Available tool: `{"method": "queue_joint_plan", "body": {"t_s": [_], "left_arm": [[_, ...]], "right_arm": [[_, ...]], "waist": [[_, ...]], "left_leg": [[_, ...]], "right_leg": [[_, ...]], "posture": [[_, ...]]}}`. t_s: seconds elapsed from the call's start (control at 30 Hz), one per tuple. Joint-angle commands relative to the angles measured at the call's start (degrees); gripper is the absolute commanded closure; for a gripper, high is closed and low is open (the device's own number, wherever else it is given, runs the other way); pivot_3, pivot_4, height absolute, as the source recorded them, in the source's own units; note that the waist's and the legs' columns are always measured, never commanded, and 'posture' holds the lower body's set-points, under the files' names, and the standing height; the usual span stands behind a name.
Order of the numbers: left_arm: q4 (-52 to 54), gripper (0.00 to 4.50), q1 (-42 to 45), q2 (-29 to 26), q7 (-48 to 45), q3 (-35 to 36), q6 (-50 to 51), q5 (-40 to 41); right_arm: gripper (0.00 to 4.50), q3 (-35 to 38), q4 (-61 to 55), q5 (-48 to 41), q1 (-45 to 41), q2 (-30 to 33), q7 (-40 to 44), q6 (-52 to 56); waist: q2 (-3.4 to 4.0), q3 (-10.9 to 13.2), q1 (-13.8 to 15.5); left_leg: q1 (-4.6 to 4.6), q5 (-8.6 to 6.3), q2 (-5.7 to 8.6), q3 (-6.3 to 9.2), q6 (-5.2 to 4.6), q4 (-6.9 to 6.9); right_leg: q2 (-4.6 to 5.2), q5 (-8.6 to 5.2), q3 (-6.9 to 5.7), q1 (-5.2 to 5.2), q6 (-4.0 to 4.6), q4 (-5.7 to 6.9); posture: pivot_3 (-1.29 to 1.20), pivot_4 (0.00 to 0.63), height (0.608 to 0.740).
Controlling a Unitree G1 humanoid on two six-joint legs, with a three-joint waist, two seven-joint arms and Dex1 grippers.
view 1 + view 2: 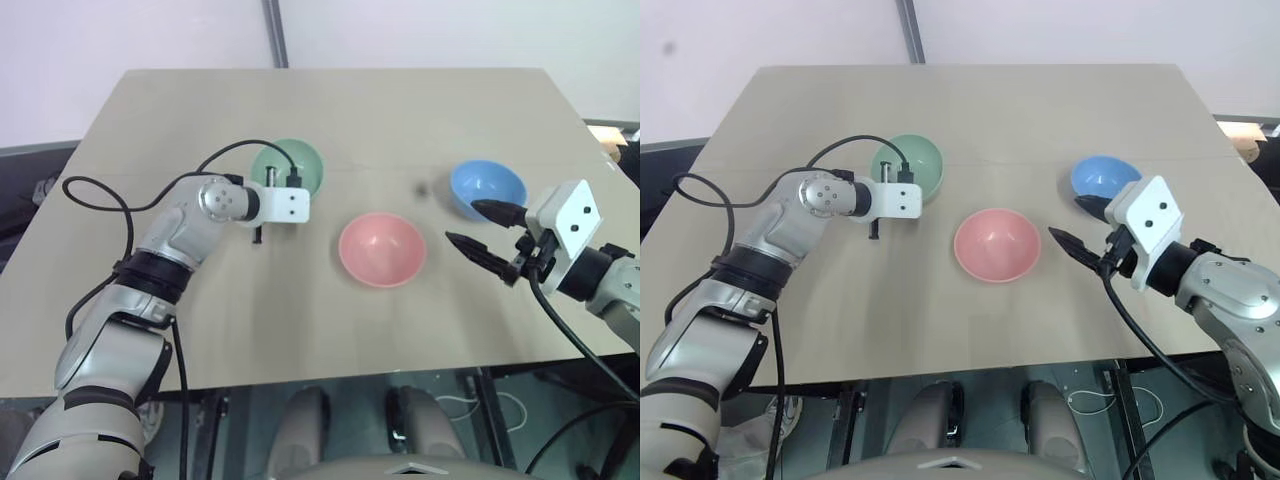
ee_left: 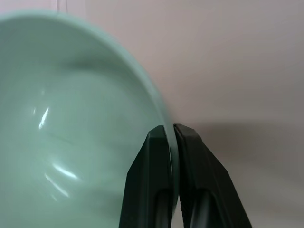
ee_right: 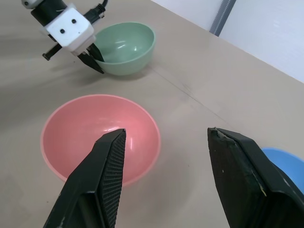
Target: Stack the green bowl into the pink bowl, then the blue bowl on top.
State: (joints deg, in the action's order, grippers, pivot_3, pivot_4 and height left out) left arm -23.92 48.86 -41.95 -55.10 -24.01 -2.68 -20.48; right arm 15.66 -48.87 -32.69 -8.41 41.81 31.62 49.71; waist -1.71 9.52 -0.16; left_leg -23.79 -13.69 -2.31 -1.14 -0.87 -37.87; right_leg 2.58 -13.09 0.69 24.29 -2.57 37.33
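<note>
Gripping the green bowl (image 1: 291, 164) by its rim, my left gripper (image 2: 172, 142) has its two black fingers pinched shut on the thin wall, one inside the bowl and one outside. This bowl is small, round and pale mint green, smooth and plain, with soft glints on its glossy inner curve. It sits on the far left part of the tan table (image 1: 330, 110), upright as far as I can see.

To its right and nearer to me lies the pink bowl (image 1: 381, 249), salmon-coloured, the same plain round shape, open side up and with nothing in it. Further right, and a little farther back, stands the blue bowl (image 1: 487, 187), sky blue and likewise plain.

My right gripper (image 1: 481, 232) hangs just beside the blue bowl on its near side, fingers spread well apart and holding nothing, pointing left toward the pink bowl.
</note>
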Motion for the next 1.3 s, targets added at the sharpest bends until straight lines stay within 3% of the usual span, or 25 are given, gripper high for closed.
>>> {"method": "queue_joint_plan", "body": {"t_s": [0.03, 0.2, 0.4, 0.5, 0.63, 0.73, 0.87, 0.93, 1.0, 1.1, 1.17, 1.3], "left_arm": [[9.4, 4.37, -0.6, -0.6, -4.1, 6.5, -2.7, 9.0], [24.7, 4.37, -1.8, -1.7, -15.2, 11.1, 0.0, 24.5], [25.6, 4.37, 1.9, 1.9, -24.3, 6.9, -1.7, 28.8], [21.5, 3.42, 2.0, 3.9, -25.8, 4.1, -6.9, 25.9], [16.7, 1.54, 3.0, 6.6, -24.7, 2.1, -11.4, 22.4], [15.5, 0.19, 4.1, 7.0, -23.5, 4.5, -7.9, 23.3], [17.8, 0.19, 3.9, 5.1, -21.2, 11.4, 7.6, 30.2], [19.6, 0.19, 2.1, 5.7, -19.0, 16.7, 17.4, 37.5], [21.2, 0.19, -2.0, 6.8, -15.7, 22.4, 16.5, 41.3], [25.1, 0.19, -9.0, 3.4, -14.3, 25.4, 20.1, 42.0], [29.1, 0.08, -13.6, 1.1, -16.2, 28.1, 28.0, 49.1], [35.6, 0.08, -20.0, -0.2, -12.4, 30.6, 30.3, 51.1]], "right_arm": [[1.47, 3.1, -2.1, -0.3, 1.2, 0.8, -0.6, -1.7], [1.47, 6.6, -2.2, -0.6, 4.2, 1.3, -1.0, -1.9], [1.47, 10.7, -4.9, -1.1, 9.1, 1.2, -2.3, -1.2], [1.47, 11.2, -6.4, -1.4, 10.2, 0.5, -4.0, -0.7], [1.47, 11.8, -7.4, -1.5, 12.1, -0.2, -5.5, -0.5], [1.47, 12.2, -6.6, -1.2, 13.2, -0.3, -5.8, -1.3], [1.47, 9.0, 0.1, 2.8, 11.5, 2.0, -4.9, -4.3], [1.47, 5.3, 6.1, 6.9, 9.0, 4.1, -4.0, -7.6], [1.47, 1.3, 13.0, 10.6, 6.1, 6.1, -2.0, -11.8], [1.47, -5.2, 24.5, 16.0, 0.4, 8.8, 2.5, -19.2], [1.47, -9.8, 33.2, 19.2, -5.2, 9.5, 6.2, -24.6], [1.47, -16.0, 47.7, 23.8, -14.0, 9.1, 12.2, -32.7]], "waist": [[-0.02, 0.0, 0.0], [-0.04, 0.1, 0.1], [-0.02, 0.1, 0.4], [-0.01, 0.1, 0.2], [-0.02, 0.1, 0.1], [-0.03, 0.1, 0.1], [-0.03, 0.1, -0.5], [-0.01, 0.1, -0.9], [0.04, 0.1, -1.0], [0.09, 0.1, -1.0], [0.1, 0.1, -1.2], [0.1, 0.2, -0.6]], "left_leg": [[-0.01, 0.0, 0.0, 0.0, 0.0, -0.07], [-0.05, 0.0, -0.01, 0.01, 0.0, -0.37], [0.11, 0.01, 0.0, 0.03, -0.01, -0.57], [0.17, 0.01, 0.0, 0.01, -0.02, -0.63], [0.14, 0.01, -0.01, 0.03, -0.02, -0.66], [0.07, 0.01, -0.01, 0.04, -0.03, -0.66], [0.07, 0.01, -0.01, 0.04, -0.03, -0.66], [0.13, 0.01, -0.03, 0.02, -0.03, -0.66], [0.17, 0.01, -0.04, 0.02, -0.03, -0.65], [0.25, 0.01, -0.06, -0.03, -0.03, -0.61], [0.27, 0.01, -0.1, -0.04, -0.03, -0.55], [0.09, 0.01, -0.15, -0.05, -0.03, -0.56]], "right_leg": [[0.0, 0.0, 0.0, 0.0, 0.0, 0.05], [0.04, 0.0, 0.01, 0.0, 0.01, 0.29], [-0.01, -0.12, 0.03, -0.08, -0.17, 0.58], [-0.05, -0.2, 0.13, -0.13, -0.04, 0.6], [-0.11, -0.19, 0.18, -0.15, -0.04, 0.59], [-0.12, -0.02, 0.18, -0.13, -0.15, 0.53], [-0.12, -0.07, 0.18, -0.13, -0.25, 0.5], [-0.12, -0.09, 0.21, -0.13, -0.26, 0.53], [-0.12, -0.12, 0.21, -0.14, -0.25, 0.59], [-0.16, -0.09, 0.28, -0.14, -0.27, 0.6], [-0.22, -0.07, 0.31, -0.13, -0.24, 0.59], [-0.24, 0.03, 0.28, 0.02, -0.08, 0.55]], "posture": [[0.0, 0.15, 0.74], [0.0, 0.15, 0.74], [0.0, 0.15, 0.74], [0.0, 0.15, 0.74], [0.0, 0.15, 0.74], [0.0, 0.15, 0.74], [0.0, 0.15, 0.74], [0.0, 0.15, 0.74], [0.0, 0.15, 0.74], [0.0, 0.15, 0.74], [0.0, 0.15, 0.74], [0.0, 0.15, 0.74]]}}
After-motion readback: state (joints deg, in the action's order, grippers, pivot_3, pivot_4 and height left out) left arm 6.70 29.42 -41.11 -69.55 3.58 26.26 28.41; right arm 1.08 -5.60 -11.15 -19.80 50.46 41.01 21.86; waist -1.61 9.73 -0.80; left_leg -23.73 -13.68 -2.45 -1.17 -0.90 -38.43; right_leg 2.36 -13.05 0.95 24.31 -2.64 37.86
